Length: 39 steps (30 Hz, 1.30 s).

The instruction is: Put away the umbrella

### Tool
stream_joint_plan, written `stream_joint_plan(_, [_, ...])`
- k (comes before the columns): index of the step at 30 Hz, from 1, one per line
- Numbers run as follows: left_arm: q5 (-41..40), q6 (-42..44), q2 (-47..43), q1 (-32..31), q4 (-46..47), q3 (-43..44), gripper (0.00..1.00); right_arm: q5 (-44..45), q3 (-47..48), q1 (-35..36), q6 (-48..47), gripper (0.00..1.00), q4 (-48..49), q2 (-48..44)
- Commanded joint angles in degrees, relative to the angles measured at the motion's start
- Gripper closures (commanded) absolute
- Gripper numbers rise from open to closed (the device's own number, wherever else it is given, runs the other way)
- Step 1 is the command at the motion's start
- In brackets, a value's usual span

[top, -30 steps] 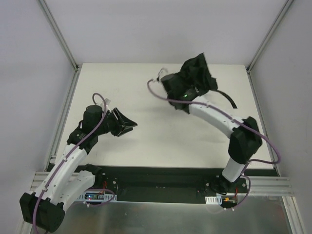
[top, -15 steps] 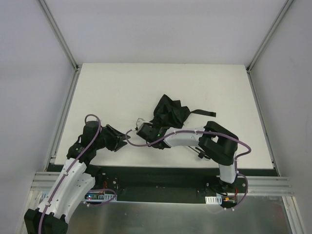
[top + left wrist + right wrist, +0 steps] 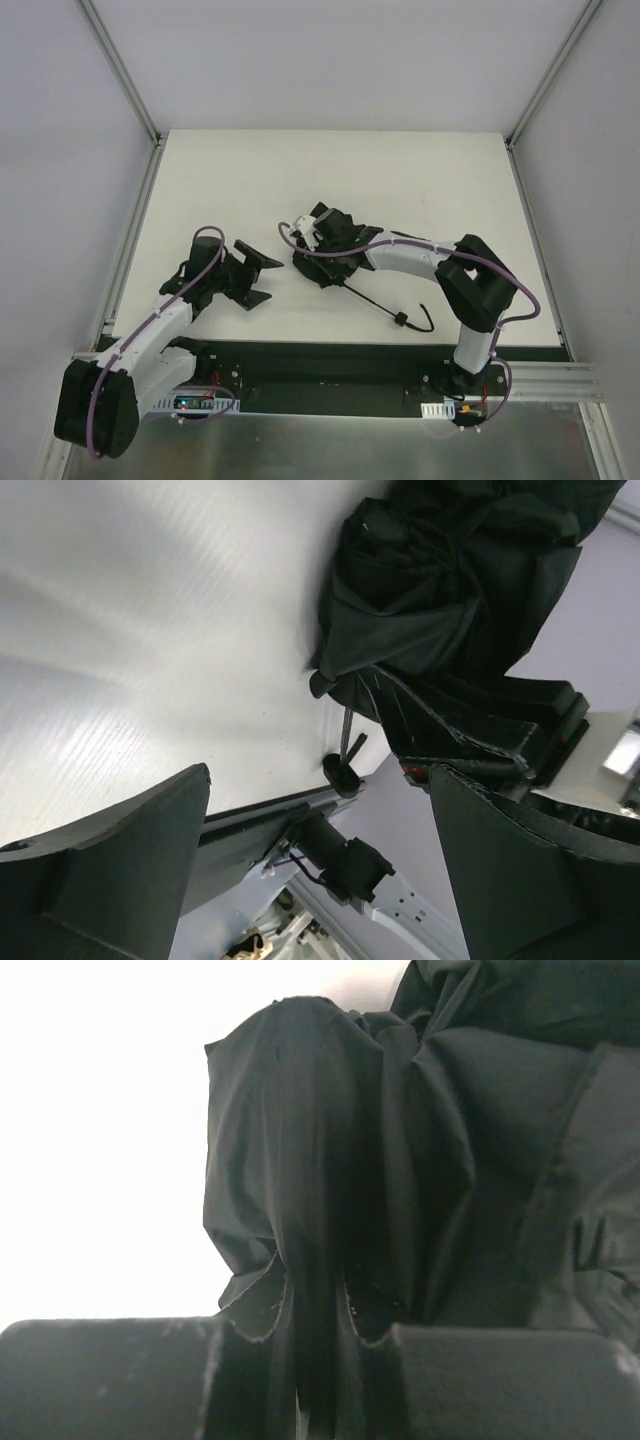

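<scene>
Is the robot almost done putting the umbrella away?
Only partway. Done: the umbrella is collapsed into a crumpled bundle on the table. In hand: the right gripper pinches its cloth, and the left gripper is open and empty beside it. Left: the cloth looks loose and the shaft sticks out, so it probably needs tidying and stowing.

We see bright, even light with faint shadows on the table (image 3: 250, 180); in the right wrist view it blows out white behind the dark, soft-focus umbrella (image 3: 420, 1160).
</scene>
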Motion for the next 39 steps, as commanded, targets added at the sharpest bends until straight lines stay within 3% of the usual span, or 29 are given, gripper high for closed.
stream_joint_plan(1, [-1.75, -2.06, 6.41, -3.83, 15.98, 2.44, 0.10, -25.59, -4.87, -1.20, 3.87, 1.00, -7.41, 7.81])
stream_joint_plan(4, [-4.66, -4.35, 12.81, -7.61, 27.06, 1.91, 0.07, -28.58, -4.43, -2.87, 3.51, 1.00, -7.41, 8.69])
stream_joint_plan(8, [-4.04, -6.03, 22.66, -9.55, 33.75, 3.40, 0.04, -29.82, -3.47, -4.72, 3.42, 1.00, -7.50, 9.84])
stream_joint_plan(11, [-6.06, -5.59, 24.79, -9.82, 32.72, 3.58, 0.04, -30.08, -2.76, -5.60, 3.60, 1.00, -7.50, 10.28])
stream_joint_plan(17, [-15.55, -5.77, 19.43, -11.05, 23.31, 2.26, 0.08, -31.49, -1.44, -6.57, 3.95, 1.00, -7.58, 10.80])
stream_joint_plan(22, [-12.84, -6.82, 27.67, -11.40, 31.91, 2.08, 0.10, -32.45, -0.57, -6.92, 4.04, 1.00, -7.76, 11.07])
stream_joint_plan(27, [-13.36, -7.00, 30.77, -12.28, 28.17, 2.35, 0.18, -33.86, 0.58, -7.88, 4.13, 1.00, -7.94, 11.59])
stream_joint_plan(33, [-14.77, -0.68, 37.17, -11.93, 17.25, 7.62, 0.39, -37.55, 2.95, -8.24, 3.25, 1.00, -8.81, 12.21])
stream_joint_plan(39, [-11.79, 2.05, 41.92, -11.76, 14.61, 9.47, 0.78, -37.82, 5.14, -8.32, 2.72, 1.00, -10.74, 11.42])
